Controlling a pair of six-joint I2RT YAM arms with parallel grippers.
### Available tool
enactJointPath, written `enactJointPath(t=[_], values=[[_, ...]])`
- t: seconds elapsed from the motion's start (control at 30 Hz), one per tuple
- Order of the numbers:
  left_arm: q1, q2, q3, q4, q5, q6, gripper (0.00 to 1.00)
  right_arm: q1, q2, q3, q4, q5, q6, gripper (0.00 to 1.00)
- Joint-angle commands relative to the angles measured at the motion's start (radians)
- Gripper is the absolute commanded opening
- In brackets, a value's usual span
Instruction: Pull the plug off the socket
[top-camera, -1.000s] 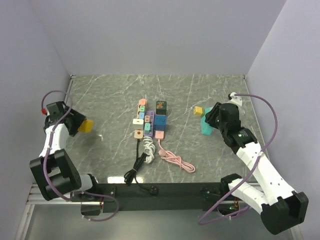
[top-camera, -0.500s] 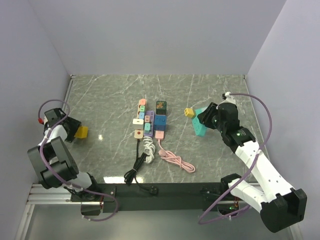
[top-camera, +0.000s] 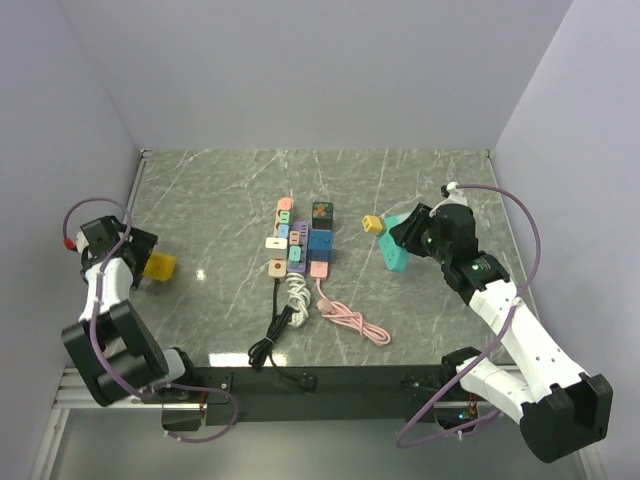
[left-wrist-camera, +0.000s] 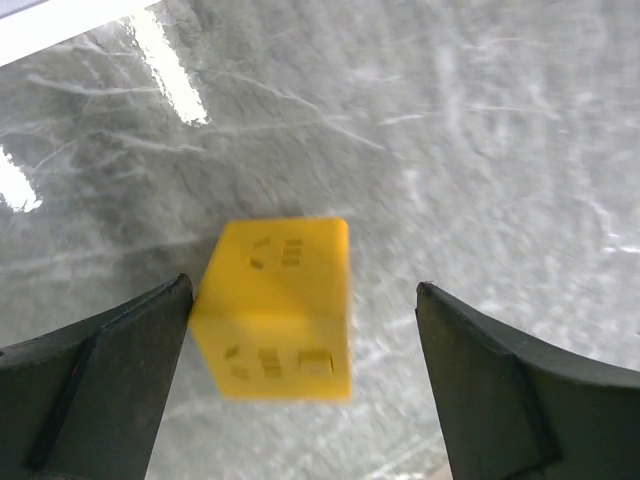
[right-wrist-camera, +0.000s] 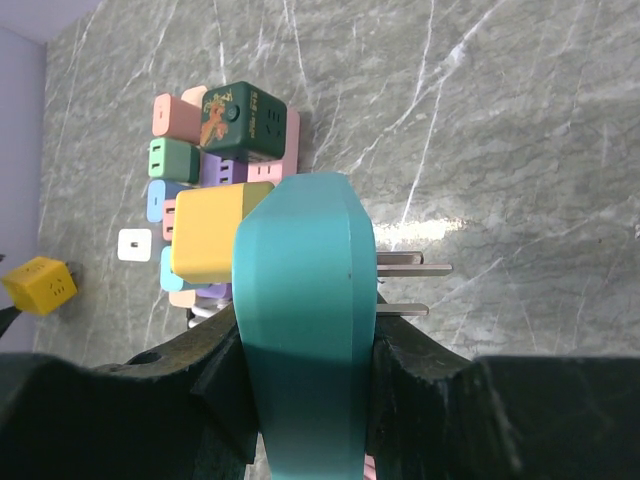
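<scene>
Left side: your left hand (left-wrist-camera: 303, 292) is spread wide around the yellow socket cube (left-wrist-camera: 278, 310). One finger (left-wrist-camera: 100, 380) sits right against the cube's side, possibly touching it. The other finger is well apart from it. The cube is near the left edge of the bench (top-camera: 220, 190), about midway between the far and near edges. Its slotted faces are turned up toward the wrist camera. Its lower edge is blurred, so you cannot tell from that view how it sits on the surface.

Right side: your right hand (right-wrist-camera: 305, 375) is clamped on the teal plug (right-wrist-camera: 300, 300), one finger on each flank of its body. Three flat metal prongs (right-wrist-camera: 405, 268) stick out bare, seated in nothing. A yellow block (right-wrist-camera: 205, 235) is pressed against the opposite face of the plug. From above, the plug sits between the middle of the bench and the right edge, well apart from the yellow socket cube.

Middle of the bench: there is a cluster of pastel power strips (top-camera: 297, 245), and a dark green cube (right-wrist-camera: 240, 120) stands at the cluster's far end. A white coiled cord (top-camera: 297, 293), a black cable (top-camera: 272, 335) and a pink cable (top-camera: 350, 320) trail from the cluster toward the near edge.
</scene>
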Motion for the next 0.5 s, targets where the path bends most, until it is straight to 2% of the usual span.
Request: enactJointPath(t=[0.0, 0.13, 0.3, 0.33, 0.37, 0.43, 0.47], values=[[0.004, -0.107, 0.013, -0.081, -0.014, -0.019, 0.99, -0.006, 0.001, 0.055, 0.070, -0.010, -0.003, 0.00], [0.001, -0.212, 0.020, -0.170, -0.015, -0.041, 0.99, -0.008, 0.010, 0.076, 0.055, -0.009, -0.014, 0.00], [-0.072, -0.354, 0.071, -0.272, -0.029, -0.056, 0.99, -0.008, 0.024, 0.099, 0.030, -0.016, -0.031, 0.00], [-0.086, -0.368, 0.065, -0.240, 0.039, -0.049, 0.99, -0.008, 0.028, 0.103, 0.030, -0.021, -0.034, 0.00], [-0.115, -0.373, 0.045, -0.200, 0.204, -0.042, 0.99, -0.006, 0.030, 0.101, 0.033, -0.038, -0.040, 0.00], [-0.169, -0.350, 0.034, -0.103, 0.340, -0.068, 0.99, -0.008, 0.034, 0.095, 0.041, -0.056, -0.045, 0.00], [-0.263, -0.339, 0.043, -0.072, 0.371, -0.082, 0.99, -0.008, 0.042, 0.095, 0.043, -0.067, -0.048, 0.00]])
